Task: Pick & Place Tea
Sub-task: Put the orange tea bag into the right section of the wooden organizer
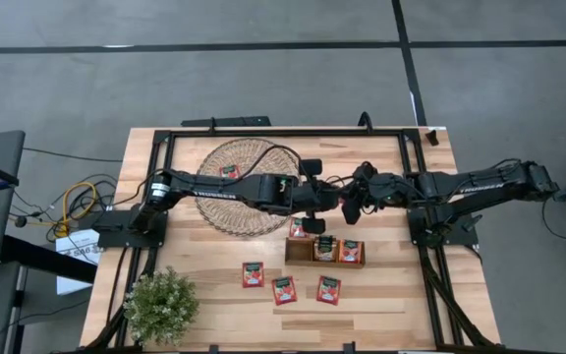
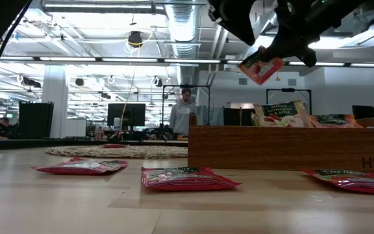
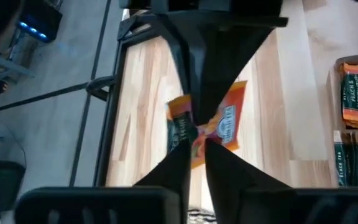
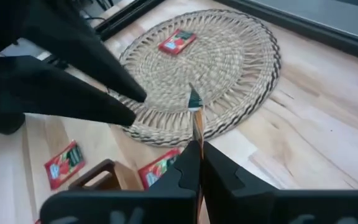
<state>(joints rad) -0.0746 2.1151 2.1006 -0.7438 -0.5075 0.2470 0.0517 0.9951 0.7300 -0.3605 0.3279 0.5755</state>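
Two claws meet mid-frame above the tabletop: the right claw pinches an orange tea sachet, while the left claw, barely parted, is clear of it.

Both arms meet mid-table, left gripper and right gripper fingers pinched together, nearly touching

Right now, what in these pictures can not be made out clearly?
- High view: the held sachet is mostly hidden where the arms meet.
- Right wrist view: that sachet shows edge-on, so its print is unseen.
- Low view: the wooden tray hides its compartments behind its front wall; the picture's edge cuts one lying sachet.
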